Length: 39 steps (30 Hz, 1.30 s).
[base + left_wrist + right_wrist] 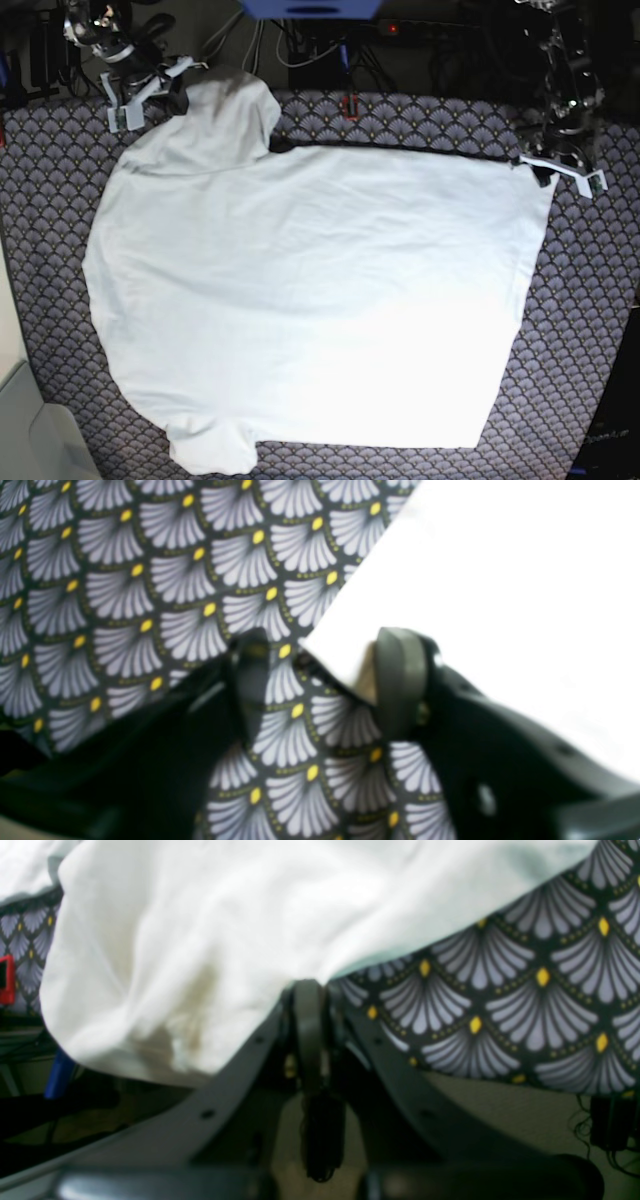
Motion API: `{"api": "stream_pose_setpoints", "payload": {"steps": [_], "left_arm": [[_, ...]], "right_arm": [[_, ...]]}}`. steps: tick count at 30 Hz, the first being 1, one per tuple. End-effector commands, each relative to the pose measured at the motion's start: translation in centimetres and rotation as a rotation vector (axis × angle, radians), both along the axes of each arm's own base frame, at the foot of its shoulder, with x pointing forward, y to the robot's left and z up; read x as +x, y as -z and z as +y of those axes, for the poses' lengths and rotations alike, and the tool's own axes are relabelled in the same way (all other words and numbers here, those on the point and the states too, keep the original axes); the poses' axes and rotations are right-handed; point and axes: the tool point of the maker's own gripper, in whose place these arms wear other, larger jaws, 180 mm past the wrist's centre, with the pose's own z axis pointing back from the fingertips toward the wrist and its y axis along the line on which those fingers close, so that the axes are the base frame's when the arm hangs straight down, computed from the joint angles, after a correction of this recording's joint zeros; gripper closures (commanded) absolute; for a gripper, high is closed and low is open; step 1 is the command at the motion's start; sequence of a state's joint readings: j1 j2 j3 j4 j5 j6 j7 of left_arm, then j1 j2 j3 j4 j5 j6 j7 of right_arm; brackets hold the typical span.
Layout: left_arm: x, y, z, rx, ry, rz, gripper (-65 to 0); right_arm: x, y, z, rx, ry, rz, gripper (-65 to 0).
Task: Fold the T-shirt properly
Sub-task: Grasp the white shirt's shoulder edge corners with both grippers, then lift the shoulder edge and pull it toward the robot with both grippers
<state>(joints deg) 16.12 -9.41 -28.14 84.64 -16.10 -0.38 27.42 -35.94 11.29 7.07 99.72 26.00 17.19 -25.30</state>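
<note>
T-shirt (310, 300): white, lies spread nearly flat on the patterned tablecloth (60, 160), covering most of it. In the base view one sleeve points to the far left corner, the other to the near edge at bottom left; the straight hem runs down the right side. No fold made yet, as far as these views show.

Right gripper (310, 1005): at the far left corner in the base view, jaws clenched on the cloth at the sleeve. The right wrist view shows the white fabric bunched and draped over the closed fingers, hanging past the table edge. Cloth there is lifted off the surface.

Left gripper (320, 680): at the far right corner in the base view, at the hem corner. In the left wrist view the jaws stand apart; the corner of the shirt lies between them, against the right-hand finger (400, 680), with the patterned cloth showing in the gap. Not gripped yet; reads as a closing grasp in progress, though I cannot tell that for certain.

Step in hand (judgement): securing the two far corners before the first fold.

Next move calls for: left jaws closed fully on the hem corner, catching both layers and not the tablecloth. Then both arms lift together and carry the far edge toward the near edge, keeping it taut.
</note>
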Motion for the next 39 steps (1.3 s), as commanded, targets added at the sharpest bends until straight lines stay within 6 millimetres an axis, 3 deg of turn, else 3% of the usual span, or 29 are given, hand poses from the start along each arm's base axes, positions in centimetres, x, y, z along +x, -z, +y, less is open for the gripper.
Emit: {"api": "stream_pose_setpoints", "payload": {"steps": [1,5,8,10,13,18,22,31,39], "left_arm": [[0.7,-0.9,0.3,0.019,0.002,-0.028,-23.4],[0.6,-0.7,0.2,0.013,0.002,-0.021,0.0],[0.6,-0.7,0.2,0.013,0.002,-0.021,-2.6],[0.6,-1.0,0.1,0.016,0.005,-0.025,-0.1],[0.7,-2.2,0.3,0.040,0.019,-0.046,-0.7],[-0.7,-4.9,0.7,0.120,0.075,-0.063,-0.7],[-2.4,-5.9,0.6,0.144,0.109,-0.016,-0.7],[-5.6,-4.6,-0.3,0.115,0.140,0.133,-0.7],[-4.2,-5.0,-1.1,0.167,0.270,0.154,-0.7]], "right_arm": [[-0.2,-0.2,-0.3,-0.010,-0.007,-0.001,0.0],[-0.2,-0.2,-0.3,-0.010,-0.007,-0.001,0.0],[-0.2,-0.2,-0.3,-0.010,-0.007,-0.001,0.0],[-0.1,-0.4,-0.2,-0.011,-0.010,-0.005,0.0],[0.1,-1.6,-0.5,-0.033,-0.040,-0.031,0.0],[0.5,-4.6,-0.3,-0.060,-0.080,-0.098,0.0],[0.4,-6.2,-1.4,-0.091,-0.065,-0.131,0.0],[0.4,-6.9,-3.0,-0.129,-0.039,-0.143,0.0],[2.2,-7.9,-3.2,-0.142,-0.053,-0.193,0.0]]}}
